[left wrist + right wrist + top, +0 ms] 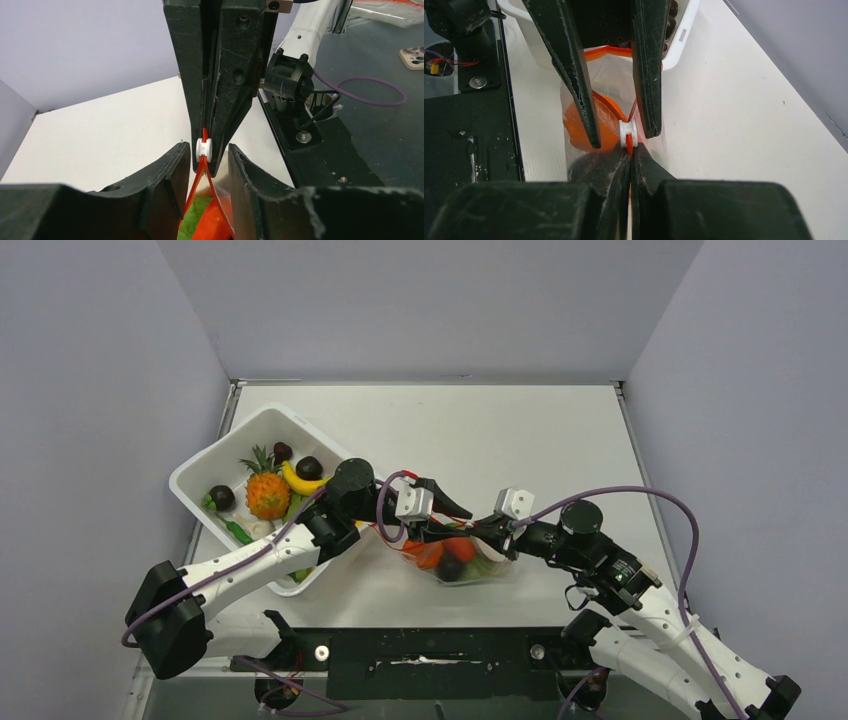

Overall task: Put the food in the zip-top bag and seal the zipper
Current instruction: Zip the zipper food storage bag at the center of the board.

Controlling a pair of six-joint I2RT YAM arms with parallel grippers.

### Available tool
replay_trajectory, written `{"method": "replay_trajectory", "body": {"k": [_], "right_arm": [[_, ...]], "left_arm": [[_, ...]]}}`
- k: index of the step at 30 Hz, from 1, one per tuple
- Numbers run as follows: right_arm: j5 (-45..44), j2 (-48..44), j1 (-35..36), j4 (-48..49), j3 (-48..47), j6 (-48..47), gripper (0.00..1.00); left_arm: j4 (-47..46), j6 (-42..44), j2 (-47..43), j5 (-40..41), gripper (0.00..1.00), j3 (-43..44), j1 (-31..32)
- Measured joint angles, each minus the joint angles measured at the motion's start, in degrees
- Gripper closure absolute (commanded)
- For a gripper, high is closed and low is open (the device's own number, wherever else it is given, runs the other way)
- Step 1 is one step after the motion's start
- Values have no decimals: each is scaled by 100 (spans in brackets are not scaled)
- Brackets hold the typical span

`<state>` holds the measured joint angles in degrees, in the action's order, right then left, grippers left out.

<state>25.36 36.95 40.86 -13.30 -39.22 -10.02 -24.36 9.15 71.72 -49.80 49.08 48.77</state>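
The clear zip-top bag lies between the arms, holding an orange, green lettuce and a dark plum. Its red zipper is spread apart below a white slider. My right gripper is shut on the zipper's end, just behind the slider. My left gripper is open. Its fingers straddle the zipper, one on each side of the slider. In the top view the left gripper and right gripper meet tip to tip over the bag.
A white tub at the left holds a pineapple, a banana and dark plums. The left arm lies along its near corner. Grey walls enclose the table, and a black base plate runs along the near edge.
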Motion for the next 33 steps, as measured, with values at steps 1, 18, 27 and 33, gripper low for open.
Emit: {"method": "replay_trajectory", "body": {"k": [1,18,27,33], "right_arm": [[17,11,2,2,0,2,100],[-63,-350,4,74,168,-85,100],[-269,-640,7,37,247,-160,100],[-487,-776,7,35,260,-177,100]], "left_arm": [[7,-2,13,-7,75,15,0],[184,131,46,-17,100,162,15],[411,328,39,20,100,221,17],[581,409,-59,144,100,219,-13]]}}
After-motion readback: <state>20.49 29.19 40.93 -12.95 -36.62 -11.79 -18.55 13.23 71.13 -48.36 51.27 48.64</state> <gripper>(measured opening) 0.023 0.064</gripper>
